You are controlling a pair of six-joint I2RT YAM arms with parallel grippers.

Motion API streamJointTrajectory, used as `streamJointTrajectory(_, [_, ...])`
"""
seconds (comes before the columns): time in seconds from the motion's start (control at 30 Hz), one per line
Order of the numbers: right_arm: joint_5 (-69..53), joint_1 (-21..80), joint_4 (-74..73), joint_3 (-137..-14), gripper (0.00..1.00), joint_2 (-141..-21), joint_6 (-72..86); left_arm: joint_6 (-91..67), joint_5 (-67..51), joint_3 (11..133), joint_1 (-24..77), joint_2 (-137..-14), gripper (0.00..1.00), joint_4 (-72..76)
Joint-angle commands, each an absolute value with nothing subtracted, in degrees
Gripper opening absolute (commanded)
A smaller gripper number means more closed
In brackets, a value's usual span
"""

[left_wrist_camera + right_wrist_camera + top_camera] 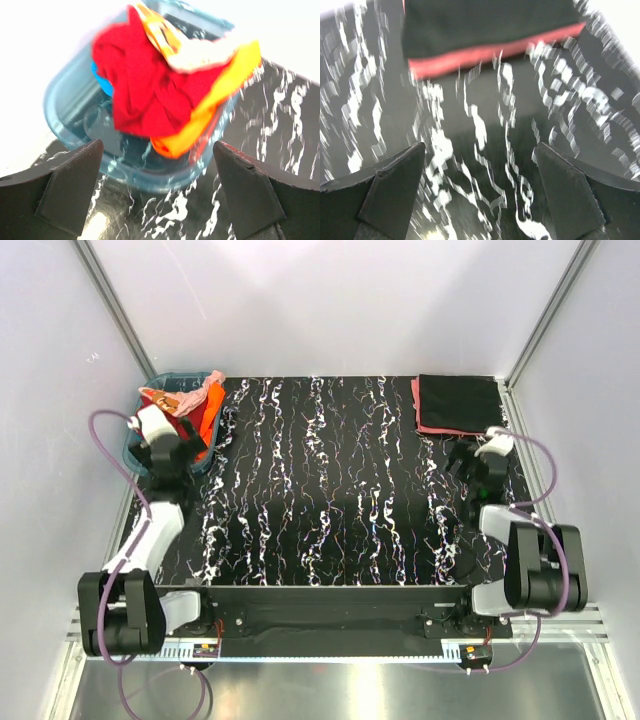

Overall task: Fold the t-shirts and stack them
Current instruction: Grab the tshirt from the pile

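The black t-shirt lies folded on the salmon pink t-shirt at the far right of the surface, the right tool wide and empty nearby, while the left tool, equally wide, hangs over the far-left tub, apparently to take the dark red t-shirt.

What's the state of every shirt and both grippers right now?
Red shirt: crumpled, in tub.
Orange shirt: crumpled, in tub.
Peach shirt: crumpled, in tub.
Black shirt: folded, top of stack.
Pink shirt: folded, beneath it.
Left gripper: open, empty.
Right gripper: open, empty.
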State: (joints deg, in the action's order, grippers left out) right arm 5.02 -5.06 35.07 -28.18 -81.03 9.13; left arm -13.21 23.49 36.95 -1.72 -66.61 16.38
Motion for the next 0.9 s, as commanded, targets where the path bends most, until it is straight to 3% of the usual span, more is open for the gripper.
streamJointTrajectory(0.0, [6.3,-4.66,21.63,-35.59,1.0,-74.9,15.11,-20.54,30.48,45.77,-2.9,-70.03,0.99,-1.81])
streamJointTrajectory(0.03, [3.54,-4.66,21.19,-36.64,1.0,-74.01,15.12,-22.74,30.5,47.62,-2.9,-71.18,0.99,-4.28])
streamJointTrajectory(0.13, [1.32,-4.66,3.93,-46.96,1.0,-72.16,35.23,-34.84,35.24,58.24,-5.0,-75.57,0.99,-18.94])
streamJointTrajectory(0.17, [-1.38,-4.75,-3.7,-49.37,1.0,-72.51,36.72,-35.76,32.37,60.88,-7.45,-78.46,0.99,-22.29])
streamJointTrajectory(0.27, [-23.68,-4.49,-7.01,-57.28,1.0,-75.4,30.69,-33.05,18.34,68.63,-11.85,-85.13,0.99,-24.44])
streamJointTrajectory(0.33, [-29.06,-4.22,-9.57,-60.54,1.0,-77.51,33.38,-31.3,15.48,74.25,-12.13,-88.58,0.99,-25.13])
streamJointTrajectory(0.57, [-29.97,-4.31,-28.52,-67.05,1.0,-81.56,24.19,-31.64,-1.56,87.96,-13.71,-102.29,0.9,-24.25])
streamJointTrajectory(0.67, [-32.08,-4.31,-30.76,-68.38,1.0,-82.53,21.1,-35.06,-0.89,89.38,-13.8,-105.2,0.89,-23.74])
streamJointTrajectory(0.77, [-32.43,-4.31,-30.23,-67.76,0.92,-82.0,21.36,-37.87,-0.79,90.08,-14.32,-107.48,0.87,-21.98])
streamJointTrajectory(0.8, [-32.17,-4.31,-30.15,-67.85,0.81,-82.26,21.27,-38.23,-1.14,90.7,-14.41,-108.27,0.86,-21.71])
streamJointTrajectory(0.87, [-31.99,-4.31,-30.76,-68.2,0.71,-82.62,20.31,-38.76,-1.67,92.1,-14.33,-110.47,0.83,-21.62])
